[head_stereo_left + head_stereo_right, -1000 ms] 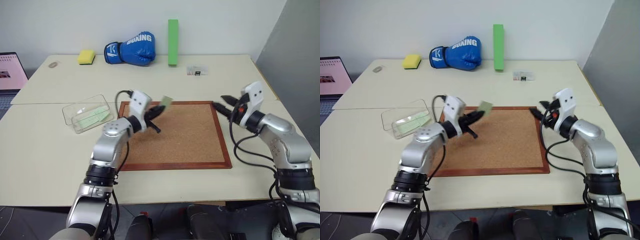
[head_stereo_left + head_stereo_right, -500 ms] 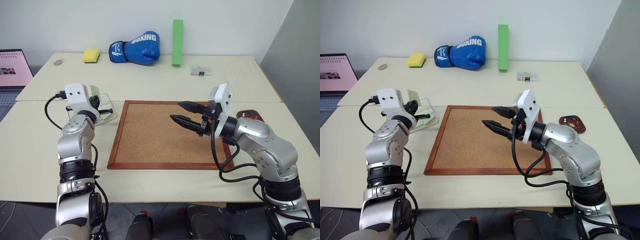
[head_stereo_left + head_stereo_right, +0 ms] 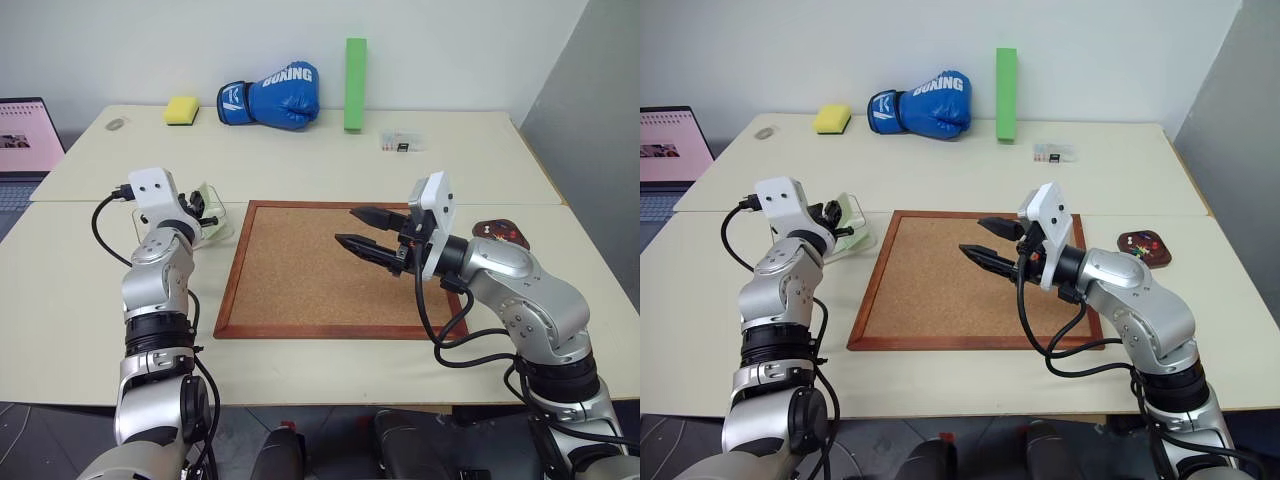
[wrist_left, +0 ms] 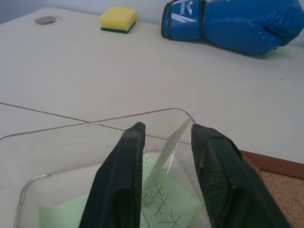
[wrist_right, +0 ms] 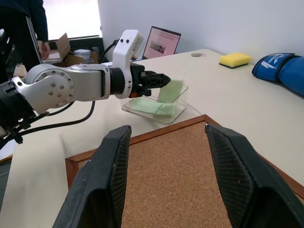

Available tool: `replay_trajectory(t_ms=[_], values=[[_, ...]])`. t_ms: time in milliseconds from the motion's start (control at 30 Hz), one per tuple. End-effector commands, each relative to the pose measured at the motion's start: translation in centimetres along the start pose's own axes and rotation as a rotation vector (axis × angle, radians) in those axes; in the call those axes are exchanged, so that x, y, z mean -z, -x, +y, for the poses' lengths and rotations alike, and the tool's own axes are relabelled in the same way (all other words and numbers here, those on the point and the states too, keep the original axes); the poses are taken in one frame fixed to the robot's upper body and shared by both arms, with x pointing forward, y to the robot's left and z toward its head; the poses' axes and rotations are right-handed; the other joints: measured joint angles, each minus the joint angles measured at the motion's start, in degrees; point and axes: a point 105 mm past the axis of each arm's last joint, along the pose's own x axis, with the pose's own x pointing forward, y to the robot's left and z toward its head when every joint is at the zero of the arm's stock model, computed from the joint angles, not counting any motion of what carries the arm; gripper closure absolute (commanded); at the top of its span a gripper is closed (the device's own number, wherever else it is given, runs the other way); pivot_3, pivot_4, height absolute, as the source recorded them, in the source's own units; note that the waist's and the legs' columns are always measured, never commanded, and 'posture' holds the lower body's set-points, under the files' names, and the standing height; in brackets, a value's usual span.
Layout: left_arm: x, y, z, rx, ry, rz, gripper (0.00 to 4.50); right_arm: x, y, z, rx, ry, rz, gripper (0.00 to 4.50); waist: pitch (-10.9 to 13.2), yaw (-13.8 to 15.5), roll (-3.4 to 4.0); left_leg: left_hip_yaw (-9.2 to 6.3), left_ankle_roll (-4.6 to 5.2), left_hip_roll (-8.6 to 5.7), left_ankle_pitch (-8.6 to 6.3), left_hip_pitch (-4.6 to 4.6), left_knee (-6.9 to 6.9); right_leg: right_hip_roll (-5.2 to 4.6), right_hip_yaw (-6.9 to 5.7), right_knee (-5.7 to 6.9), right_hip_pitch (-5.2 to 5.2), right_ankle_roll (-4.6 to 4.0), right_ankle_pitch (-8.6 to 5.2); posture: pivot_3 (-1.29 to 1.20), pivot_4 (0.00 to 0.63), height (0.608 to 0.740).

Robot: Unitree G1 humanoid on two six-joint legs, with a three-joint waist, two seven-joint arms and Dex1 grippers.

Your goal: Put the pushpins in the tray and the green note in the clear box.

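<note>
Green note (image 5: pixel 169 90) is seen at the left tool (image 4: pixel 166 156), over the clear box (image 5: pixel 154 107); the tool's fingers are parted, and whether the note is pinched cannot be told. Pushpins (image 3: pixel 1145 241) already lie in the tray (image 3: pixel 1144 246), well apart from the open, empty right tool (image 3: pixel 980 240) above the cork board (image 3: pixel 300 285). Note release appears to be the last step.

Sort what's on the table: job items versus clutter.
Job: green note, clear box, tray with pushpins.
Clutter: cork board, boxing glove, green block, sponge, laptop, small clear case.
</note>
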Motion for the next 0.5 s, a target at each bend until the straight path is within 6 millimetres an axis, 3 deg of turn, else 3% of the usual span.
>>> replay_trajectory(t_ms=[33,200,400,500], values=[[-2.1,0.1,-1.0,0.035,-0.038,-0.086,1.95,-1.5,0.5,-0.2,0.029,0.047,-0.05,1.87,0.0,0.0,0.0,0.0,0.0,0.0,0.0,0.0,0.0,0.0,0.0,0.0,0.0,0.0,0.0,0.0,0.15,0.74],[-2.7,1.7,-5.4,0.238,-0.165,-0.158,0.91,-0.6,1.6,-1.7,0.16,0.027,-0.035,1.87,0.0,0.01,0.0,0.0,0.0,-0.01,0.0,-0.02,-0.01,-0.01,0.0,-0.01,0.0,0.0,0.0,0.0,0.15,0.74],[-0.6,5.0,-10.4,0.418,-0.148,-0.164,0.91,3.4,5.0,-5.9,0.598,0.02,0.09,1.87,-0.01,0.79,-0.01,0.04,-0.02,-0.02,0.0,-0.05,-0.02,-0.06,0.04,-0.06,-0.01,-0.01,0.0,0.0,0.15,0.74],[1.6,6.7,-12.5,0.437,-0.099,-0.138,0.91,4.9,6.2,-6.7,0.749,0.013,0.121,1.87,-0.02,0.8,-0.02,0.09,-0.02,-0.01,0.0,0.0,0.01,-0.05,0.09,0.02,-0.02,-0.01,0.0,0.0,0.15,0.74]])
